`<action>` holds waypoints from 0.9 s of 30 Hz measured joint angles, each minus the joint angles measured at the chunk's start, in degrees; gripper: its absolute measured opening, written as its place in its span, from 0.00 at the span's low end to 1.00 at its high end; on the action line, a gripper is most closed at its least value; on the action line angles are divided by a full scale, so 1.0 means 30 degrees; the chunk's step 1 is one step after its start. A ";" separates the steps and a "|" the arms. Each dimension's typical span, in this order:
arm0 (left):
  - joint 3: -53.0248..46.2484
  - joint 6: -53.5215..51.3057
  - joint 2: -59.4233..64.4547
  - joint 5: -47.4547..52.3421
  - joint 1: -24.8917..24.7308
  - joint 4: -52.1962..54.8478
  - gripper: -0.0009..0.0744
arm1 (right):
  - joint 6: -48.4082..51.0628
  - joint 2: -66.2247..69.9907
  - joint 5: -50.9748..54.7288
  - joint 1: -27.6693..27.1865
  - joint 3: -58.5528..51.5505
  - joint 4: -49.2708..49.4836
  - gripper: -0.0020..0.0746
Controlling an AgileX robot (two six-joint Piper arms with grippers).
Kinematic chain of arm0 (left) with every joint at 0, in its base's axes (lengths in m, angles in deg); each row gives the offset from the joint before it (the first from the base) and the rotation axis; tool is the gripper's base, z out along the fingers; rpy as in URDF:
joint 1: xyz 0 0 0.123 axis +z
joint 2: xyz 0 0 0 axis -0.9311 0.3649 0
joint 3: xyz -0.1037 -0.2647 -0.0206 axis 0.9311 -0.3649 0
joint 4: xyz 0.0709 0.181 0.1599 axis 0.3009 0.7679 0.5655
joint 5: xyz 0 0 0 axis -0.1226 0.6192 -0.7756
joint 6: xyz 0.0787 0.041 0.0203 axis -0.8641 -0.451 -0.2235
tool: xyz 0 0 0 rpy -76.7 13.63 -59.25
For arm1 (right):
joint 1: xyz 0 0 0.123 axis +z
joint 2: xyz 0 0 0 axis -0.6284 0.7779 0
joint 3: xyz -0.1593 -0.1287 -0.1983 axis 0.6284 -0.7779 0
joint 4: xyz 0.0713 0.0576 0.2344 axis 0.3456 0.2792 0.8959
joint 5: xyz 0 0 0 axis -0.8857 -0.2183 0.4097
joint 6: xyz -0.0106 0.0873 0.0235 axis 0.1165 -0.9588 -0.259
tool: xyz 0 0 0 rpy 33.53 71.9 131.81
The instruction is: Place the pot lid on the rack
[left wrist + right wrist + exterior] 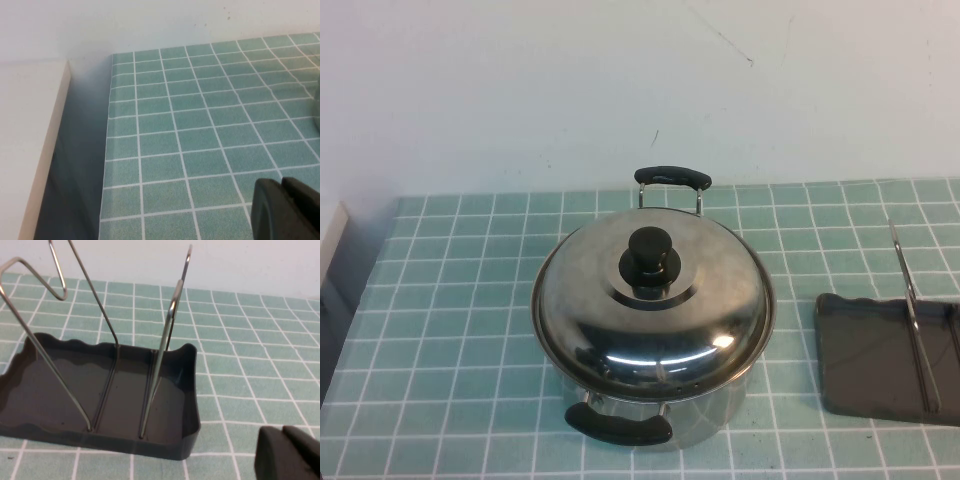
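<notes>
Left hand [287, 210] low over bare tabletop [200, 125], fingers look pressed together | right hand [290, 455] beside rack [100, 405], fingers likewise together | pot lid [653, 300] sits on pot [710, 415], left of rack, apart

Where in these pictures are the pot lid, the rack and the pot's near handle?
pot lid [655, 300]: high view, shiny dome.
rack [60, 385]: right wrist view, dark tray floor.
near handle [618, 427]: high view, black grip.
</notes>
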 joint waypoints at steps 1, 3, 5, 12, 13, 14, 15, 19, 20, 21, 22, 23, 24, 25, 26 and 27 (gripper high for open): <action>0.0000 0.0000 0.0000 0.0000 0.0000 0.0000 0.01 | 0.0000 0.0000 0.0000 0.0000 0.0000 0.0000 0.02; 0.0000 0.0000 0.0000 0.0000 0.0000 0.0000 0.01 | 0.0000 0.0000 0.0000 0.0000 0.0000 0.0000 0.02; 0.0000 0.0000 0.0000 0.0000 0.0000 0.0000 0.01 | 0.0000 0.0000 0.0000 0.0000 0.0000 0.0000 0.02; 0.0000 0.0000 0.0000 0.0000 0.0000 0.0000 0.01 | 0.0000 0.0000 0.0000 0.0000 0.0000 0.0000 0.02; 0.0000 0.0000 0.0000 0.0000 0.0000 0.0000 0.01 | 0.0000 0.0000 0.0000 0.0000 0.0000 0.0000 0.02; 0.0000 0.0000 0.0000 0.0000 0.0000 0.0000 0.01 | 0.0000 0.0000 0.0000 0.0000 0.0000 0.0000 0.02; 0.0000 0.0000 0.0000 0.0000 0.0000 0.0000 0.01 | 0.0000 0.0000 0.0000 0.0000 0.0000 0.0000 0.02; 0.0000 0.0000 0.0000 0.0000 0.0000 -0.0041 0.01 | 0.0000 0.0000 0.0000 0.0000 0.0000 0.0000 0.02; 0.0000 0.0086 0.0000 0.0000 0.0000 -0.0218 0.01 | 0.0000 0.0000 0.0000 0.0000 0.0000 0.0000 0.02; 0.0000 0.0320 0.0000 -0.0048 0.0000 -0.0662 0.01 | 0.0000 0.0000 0.0000 0.0000 0.0000 0.0000 0.02; 0.0000 0.0664 0.0000 -0.0151 0.0000 -0.1330 0.01 | 0.0000 0.0000 0.0000 0.0000 0.0000 0.0000 0.02; 0.0000 0.1189 0.0000 -0.0330 0.0000 -0.2300 0.01 | 0.0000 0.0000 0.0000 0.0000 0.0000 0.0000 0.02; 0.0000 0.1780 0.0000 -0.0515 0.0000 -0.3350 0.01 | 0.0000 0.0000 0.0000 0.0000 0.0000 0.0000 0.02; 0.0000 0.2702 0.0000 -0.0711 -0.0028 -0.5012 0.01 | 0.0000 0.0000 0.0000 0.0000 0.0000 0.0000 0.02; 0.0000 0.3542 0.0000 -0.0913 -0.0028 -0.6547 0.01 | 0.0000 0.0000 0.0000 0.0000 0.0000 0.0000 0.02; 0.0000 0.4539 0.0000 -0.1239 -0.0028 -0.8519 0.01 | 0.0000 0.0000 0.0000 0.0000 0.0000 0.0000 0.02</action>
